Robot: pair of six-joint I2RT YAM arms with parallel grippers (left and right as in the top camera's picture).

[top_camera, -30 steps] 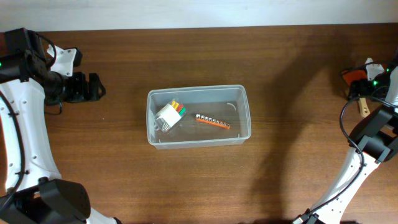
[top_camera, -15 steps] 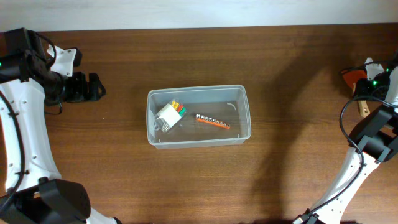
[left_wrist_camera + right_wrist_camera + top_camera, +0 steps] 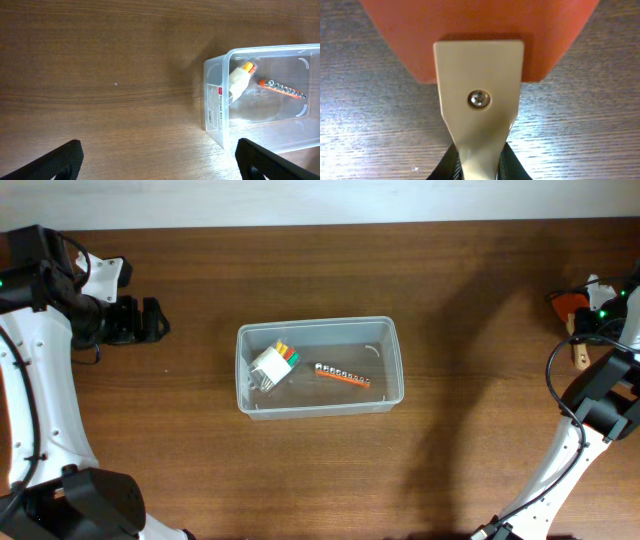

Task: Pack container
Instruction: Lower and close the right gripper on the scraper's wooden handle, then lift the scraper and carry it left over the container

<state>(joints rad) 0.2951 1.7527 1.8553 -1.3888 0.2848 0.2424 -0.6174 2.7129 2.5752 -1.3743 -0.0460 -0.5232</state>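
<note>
One container stands at centre. Left gripper, near left edge, fingers apart; right gripper, at right edge, clamped on scraper.

The surface is noted as brown wood, grained, with a low satin sheen. The container is recorded as clear, translucent plastic, smooth and glossy; a printed paper-like label is seen on its 9 o'clock end wall. Inside, bright metal sockets are seated on an orange strip, beside a clear-wrapped pack of coloured sticks with a white sleeve. At 3 o'clock, the scraper is shown with a matt orange blade, a smooth beige handle and a shiny metal screw. The dark jaws of the right gripper appear slightly glossy.
</note>
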